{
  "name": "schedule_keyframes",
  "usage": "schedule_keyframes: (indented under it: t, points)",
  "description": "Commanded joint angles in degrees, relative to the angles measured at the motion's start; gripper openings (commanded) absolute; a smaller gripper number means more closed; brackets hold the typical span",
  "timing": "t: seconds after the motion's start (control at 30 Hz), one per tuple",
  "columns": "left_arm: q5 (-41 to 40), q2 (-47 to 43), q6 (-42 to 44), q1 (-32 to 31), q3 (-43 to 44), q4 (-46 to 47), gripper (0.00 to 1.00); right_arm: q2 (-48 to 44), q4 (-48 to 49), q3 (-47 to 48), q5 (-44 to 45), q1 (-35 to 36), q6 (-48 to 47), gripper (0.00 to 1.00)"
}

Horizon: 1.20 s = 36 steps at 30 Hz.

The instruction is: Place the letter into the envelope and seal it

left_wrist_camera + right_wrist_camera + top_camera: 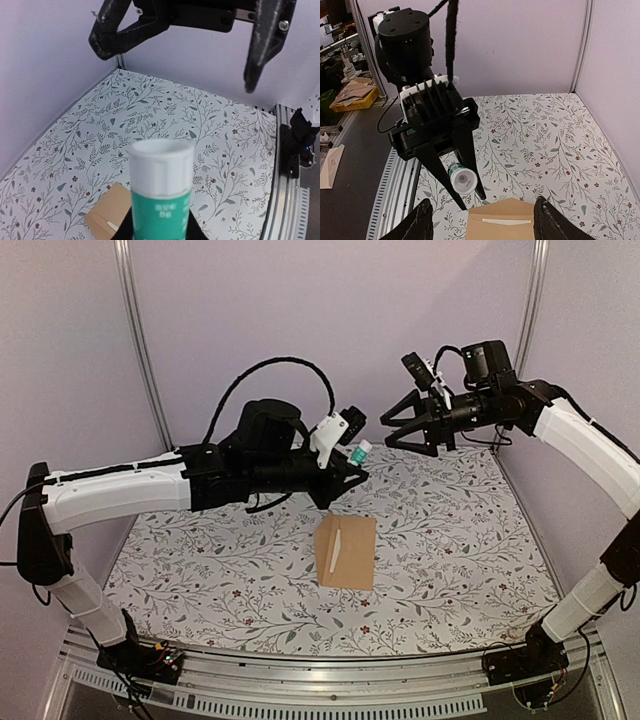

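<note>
The floral table [450,570] carries the envelope [346,551] flat at its middle, a pale strip [338,545] on it. Near the far edge the right gripper [388,430] hangs spread; the left gripper [350,470] pinches a green glue stick [358,452].

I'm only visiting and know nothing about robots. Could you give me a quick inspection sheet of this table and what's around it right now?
Surface: flowered tablecloth, lying flat.
Job's things: brown envelope flat at mid-table with a pale strip on it; no separate letter seen.
Clutter: nothing seen.
Grippers: left gripper is shut on a green glue stick with a white cap, held in the air; right gripper is open, empty and raised.
Cables: black cable loops above the left arm, off the table.
Surroundings: pale walls; metal rail along the near edge; yellow tray beyond the table.
</note>
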Motion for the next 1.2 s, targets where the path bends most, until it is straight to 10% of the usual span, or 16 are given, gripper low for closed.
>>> schedule_keyframes:
  t: [0.0, 0.67, 1.17]
  points:
    - [3.8, -1.9, -4.5, 1.0, -1.0, 5.2, 0.10, -2.0, 3.1, -1.7, -3.2, 2.3, -1.6, 0.67]
    - [6.2, -2.1, -4.7, 1.1, -3.0, 13.3, 0.14, 3.0, 8.1, -1.9, -5.8, 5.6, 8.4, 0.52]
    - [6.7, 0.1, -4.2, 1.6, -0.2, 11.7, 0.26, 3.2, 9.4, -1.2, -4.2, 5.5, 10.1, 0.11]
